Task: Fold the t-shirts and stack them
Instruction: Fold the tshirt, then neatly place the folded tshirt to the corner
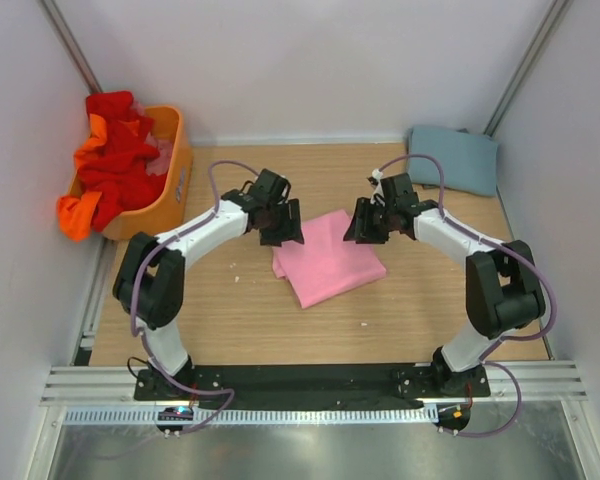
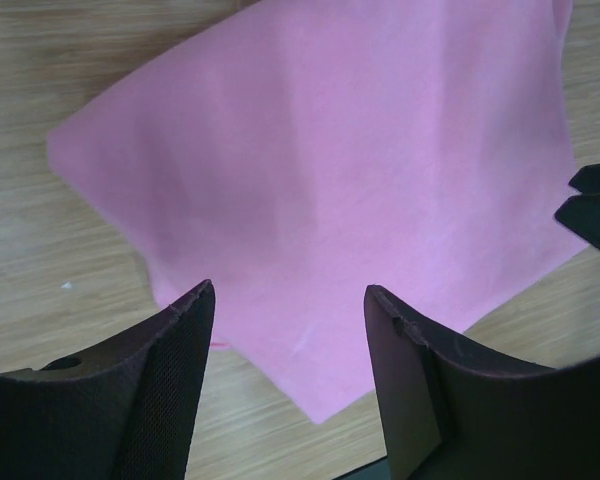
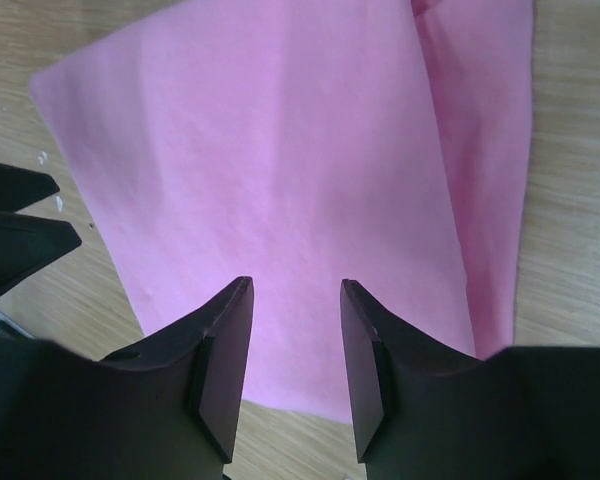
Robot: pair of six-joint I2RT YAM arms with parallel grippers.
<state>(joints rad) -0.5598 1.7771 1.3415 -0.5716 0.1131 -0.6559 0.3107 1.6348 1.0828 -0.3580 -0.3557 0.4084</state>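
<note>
near edge: both arm bases bolted to the table (image 1: 230,320), arms reaching inward toward mid-table.

mid-table: pink t-shirt (image 1: 330,262) lies folded into a rough rectangle, flat on the wood, turned at an angle to the table edges. one folded layer shows along its right side in the right wrist view.

left pincer (image 2: 288,295): over the shirt's left far corner. jaws spread, a clear gap between them, nothing in the gap; pink cloth shows beyond the fingers.

right pincer (image 3: 295,285): over the shirt's right far corner, facing the left one. jaws apart but narrower than the left's, nothing pinched between them. each wrist view catches the other pincer's fingertips at its edge. cannot tell whether either set of fingertips touches the cloth.

far left: orange basket (image 1: 175,170) in the corner, red t-shirts (image 1: 115,150) heaped in it, an orange t-shirt (image 1: 75,215) hanging over its near left side.

far right: grey-blue t-shirt (image 1: 455,160) folded flat by the back wall, well apart from the pink one.
</note>
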